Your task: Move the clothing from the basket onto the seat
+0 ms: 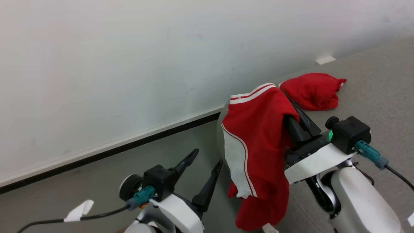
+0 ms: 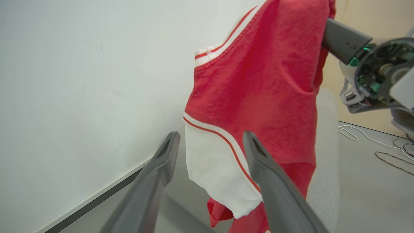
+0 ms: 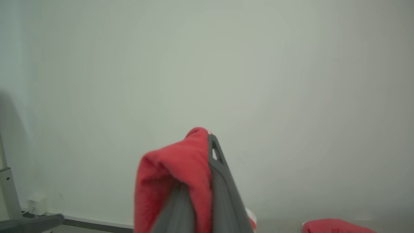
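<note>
Shut tight on a fold of the striped red garment (image 1: 258, 142), the right jaws hold it aloft at the edge of the seat (image 1: 381, 74). Most of the cloth hangs over the seat's end, with only the white panel's side at or near that edge. The plain red garment (image 1: 312, 90) lies bunched on the seat, further in and close to the side that meets the wall (image 1: 129, 64). The left jaws stand spread wide and empty off the seat, over the floor and near the hanging cloth, apart from it as far as the head view shows. The step in hand looks to be the set-down, and it would go best if the arm carried the garment well in over the seat before letting go. Lowering until the trailing hem gathers on the upholstery would put the weight on the seat, not off it. Released where it hangs now, the side near the edge could end up hanging over it. A spot beside the plain garment seems sensible. The left jaws should keep off the cloth so nothing snags.
</note>
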### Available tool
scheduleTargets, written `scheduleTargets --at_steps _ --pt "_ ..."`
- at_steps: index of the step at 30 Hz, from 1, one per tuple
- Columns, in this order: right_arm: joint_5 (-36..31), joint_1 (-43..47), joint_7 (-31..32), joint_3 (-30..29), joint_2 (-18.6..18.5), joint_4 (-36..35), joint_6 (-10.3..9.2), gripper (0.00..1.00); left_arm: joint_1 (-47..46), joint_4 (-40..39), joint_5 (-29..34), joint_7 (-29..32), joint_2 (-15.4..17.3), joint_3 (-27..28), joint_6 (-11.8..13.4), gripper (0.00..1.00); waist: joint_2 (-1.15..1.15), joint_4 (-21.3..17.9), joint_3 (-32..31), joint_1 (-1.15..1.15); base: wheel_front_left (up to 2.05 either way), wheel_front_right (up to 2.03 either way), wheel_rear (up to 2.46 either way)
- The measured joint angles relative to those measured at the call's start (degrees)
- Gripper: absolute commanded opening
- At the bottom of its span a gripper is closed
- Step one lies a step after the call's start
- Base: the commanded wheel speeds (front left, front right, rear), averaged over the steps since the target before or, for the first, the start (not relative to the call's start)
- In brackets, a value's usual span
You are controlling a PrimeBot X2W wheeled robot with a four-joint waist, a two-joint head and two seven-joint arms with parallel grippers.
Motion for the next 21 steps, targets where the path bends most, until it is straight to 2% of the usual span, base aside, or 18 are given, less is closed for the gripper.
scheduleTargets --at_steps 10,18,21 --pt "-0.9 1.4 3.0 -3.6 -3.3 -5.8 0.00 0.00 -1.3 0.1 0.0 -0.6 -1.1 -1.3 -0.5 1.00 0.00 -6.7 2.1 0.00 0.00 0.00 0.00" --pt "-1.0 1.1 5.1 -7.4 -4.4 -8.7 0.00 0.00 -2.7 0.3 0.0 -0.7 -1.6 -2.4 -1.2 1.00 0.00 -6.8 5.0 0.00 0.00 0.00 0.00" --pt "-1.1 -2.2 6.4 -10.1 -4.9 -9.7 0.00 0.00 -4.9 -0.2 0.2 0.2 -1.5 -2.8 -1.9 1.00 0.00 -5.8 7.5 0.00 0.00 0.00 0.00"
